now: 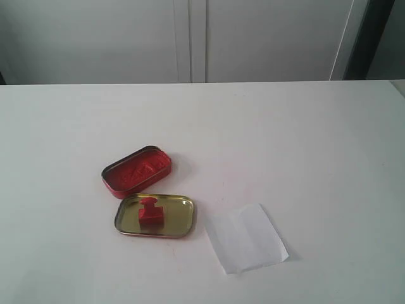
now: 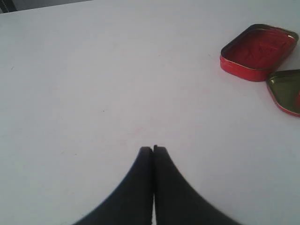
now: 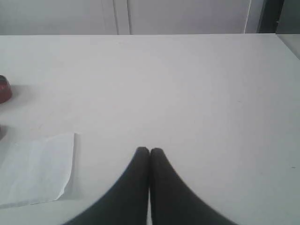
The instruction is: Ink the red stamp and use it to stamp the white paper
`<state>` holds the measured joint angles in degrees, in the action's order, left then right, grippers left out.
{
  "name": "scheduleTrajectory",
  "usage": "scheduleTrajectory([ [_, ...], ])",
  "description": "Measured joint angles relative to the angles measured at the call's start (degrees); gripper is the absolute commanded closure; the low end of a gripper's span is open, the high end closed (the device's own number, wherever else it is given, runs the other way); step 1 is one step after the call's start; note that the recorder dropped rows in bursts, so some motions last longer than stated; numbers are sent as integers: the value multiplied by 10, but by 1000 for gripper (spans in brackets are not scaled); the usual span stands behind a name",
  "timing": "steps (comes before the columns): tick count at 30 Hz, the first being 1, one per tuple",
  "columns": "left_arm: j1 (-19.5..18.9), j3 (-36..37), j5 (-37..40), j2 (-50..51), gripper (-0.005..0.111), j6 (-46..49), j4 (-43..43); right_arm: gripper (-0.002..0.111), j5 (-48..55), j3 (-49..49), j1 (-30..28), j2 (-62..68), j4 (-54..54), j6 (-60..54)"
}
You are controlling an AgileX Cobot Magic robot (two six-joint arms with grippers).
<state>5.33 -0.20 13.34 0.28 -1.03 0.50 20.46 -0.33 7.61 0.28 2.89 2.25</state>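
Nearest the exterior camera lies the white paper (image 1: pixel 247 239), a small sheet flat on the white table (image 1: pixel 304 126), set slightly askew, with a faint crease down its middle. Just beside it, toward the left of that view, I see a shallow gold tin (image 1: pixel 182 218) lying open, and the red stamp (image 1: pixel 150 213) stands upright inside it, block base on the tin's floor and knob upward. Behind the gold tin sits the red ink-pad tin (image 1: pixel 137 170), pad exposed; their rims are so close that I cannot tell whether they touch. Left wrist view: the left gripper (image 2: pixel 153 149) has its black jaws pressed together with nothing between them, over bare table, well apart from both tins. Right wrist view: the right gripper (image 3: pixel 149 150) is likewise fully closed and empty above bare table, with the paper's edge near it but not touching.
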Motion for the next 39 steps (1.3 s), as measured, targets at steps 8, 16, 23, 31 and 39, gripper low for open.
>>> scheduleTrajectory([
  [8,0,0,0,0,107,0,0,108,0,0,0,0,0,0],
  [16,0,0,-82,0,107,0,0,108,0,0,0,0,0,0],
  [23,0,0,-143,0,107,0,0,108,0,0,0,0,0,0],
  [31,0,0,-152,0,107,0,0,108,0,0,0,0,0,0],
  [39,0,0,-169,0,107,0,0,108,0,0,0,0,0,0],
])
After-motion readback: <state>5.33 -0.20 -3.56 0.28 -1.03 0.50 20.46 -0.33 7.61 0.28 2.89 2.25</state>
